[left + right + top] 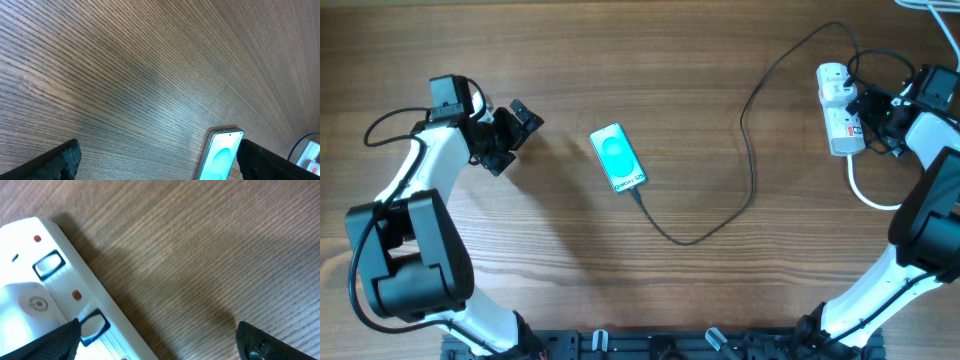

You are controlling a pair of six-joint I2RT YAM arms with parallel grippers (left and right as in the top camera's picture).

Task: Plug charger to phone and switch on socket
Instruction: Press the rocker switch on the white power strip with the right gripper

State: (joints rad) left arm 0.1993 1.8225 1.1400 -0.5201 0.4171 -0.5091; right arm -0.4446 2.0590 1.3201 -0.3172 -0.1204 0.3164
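Even bright light; soft shadows; wrist views mostly sharp; glare on table [150,75].

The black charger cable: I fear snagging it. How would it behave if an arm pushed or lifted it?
Probably floppy: the charger cable lies in loose curves across the table, so it should bend rather than resist. Likely light, sliding easily on the smooth wood. Its end appears to meet the phone, so a pull might drag that small phone along.

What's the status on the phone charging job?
Left gripper open, empty, left of phone. Right gripper open at socket. Charger end meets phone's lower edge, looks plugged. No obstruction seen.
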